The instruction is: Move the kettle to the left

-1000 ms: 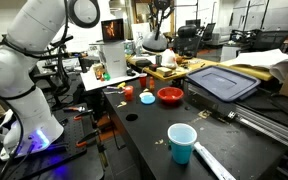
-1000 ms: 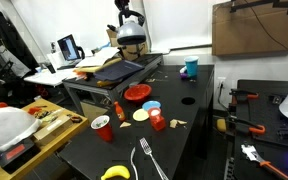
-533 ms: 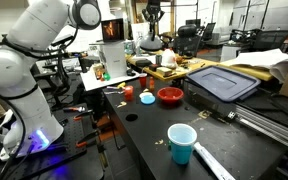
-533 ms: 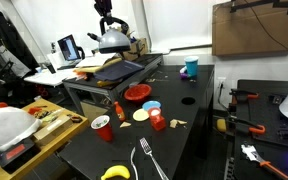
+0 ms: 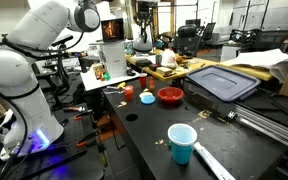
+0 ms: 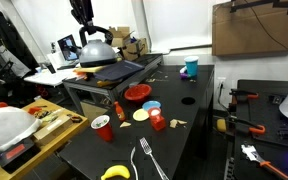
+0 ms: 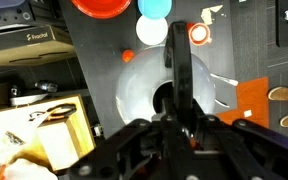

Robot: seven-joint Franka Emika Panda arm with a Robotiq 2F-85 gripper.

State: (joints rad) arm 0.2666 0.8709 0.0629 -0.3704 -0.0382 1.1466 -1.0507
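The silver-grey kettle (image 5: 142,44) hangs in the air above the back of the cluttered bench, seen in both exterior views (image 6: 94,52). My gripper (image 5: 142,16) holds it from above by its dark arched handle, also shown in an exterior view (image 6: 82,14). In the wrist view the kettle's rounded body (image 7: 142,88) fills the middle. The dark handle (image 7: 178,60) runs down between my fingers (image 7: 179,122), which are shut on it.
A red bowl (image 5: 170,96) and a light-blue cup (image 5: 181,143) stand on the black table. A dark blue bin lid (image 5: 222,82) lies on the bench. A laptop (image 6: 68,47), a red cup (image 6: 102,128), a fork (image 6: 149,160) and a banana (image 6: 114,173) are also there.
My gripper has carried the kettle steadily towards the left of the picture in both exterior views, still above the bench.
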